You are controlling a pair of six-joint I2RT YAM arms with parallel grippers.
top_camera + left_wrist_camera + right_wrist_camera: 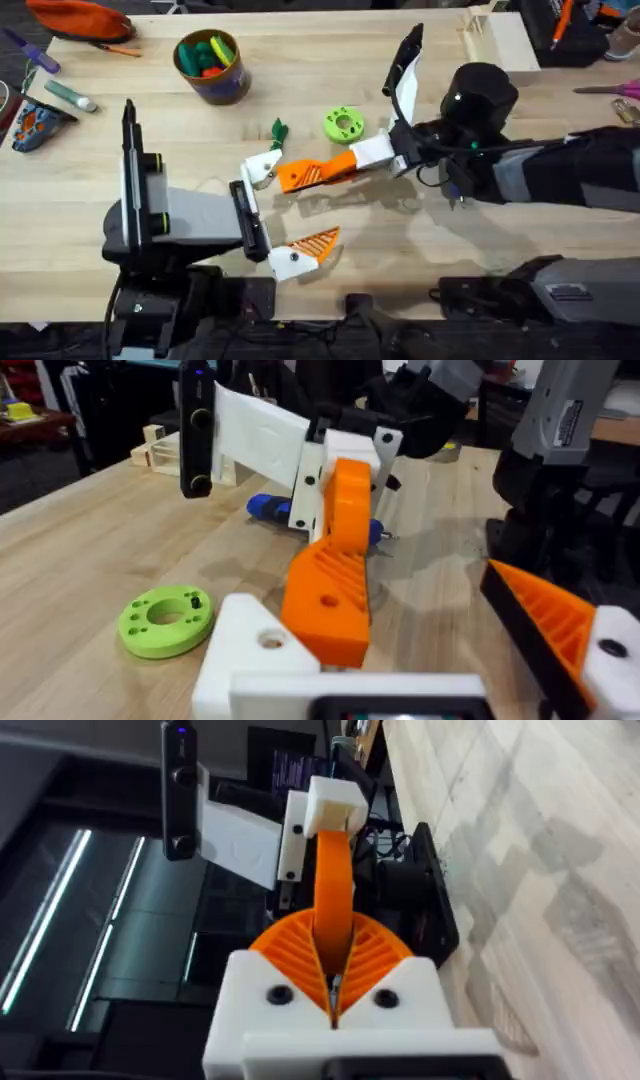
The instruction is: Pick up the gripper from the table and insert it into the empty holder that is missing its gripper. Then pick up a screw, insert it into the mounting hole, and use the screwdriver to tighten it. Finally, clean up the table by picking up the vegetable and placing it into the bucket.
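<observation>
Right pincer presents orange finger to left holder.
Overhead: right pincer [352,163] clamps the finger [305,175], its tip at the holder [262,168]; left pincer [279,215] wide; vegetable [278,130] on worktop [420,250], near bucket [212,66]. Left wrist: screwdriver [268,509] lies behind. Right wrist: pads [290,948] grip the finger.

In the left wrist shot the screwdriver [270,510] is only partly hidden behind the right gripper and the orange finger [335,560], its blue handle poking out to the left and its shaft end to the right. The holder [250,655] gets chopped by the bottom edge. Overhead, the vegetable [278,130] near centre is too tiny to make out, and the bucket [212,82] contents at upper left are just coloured blobs.
</observation>
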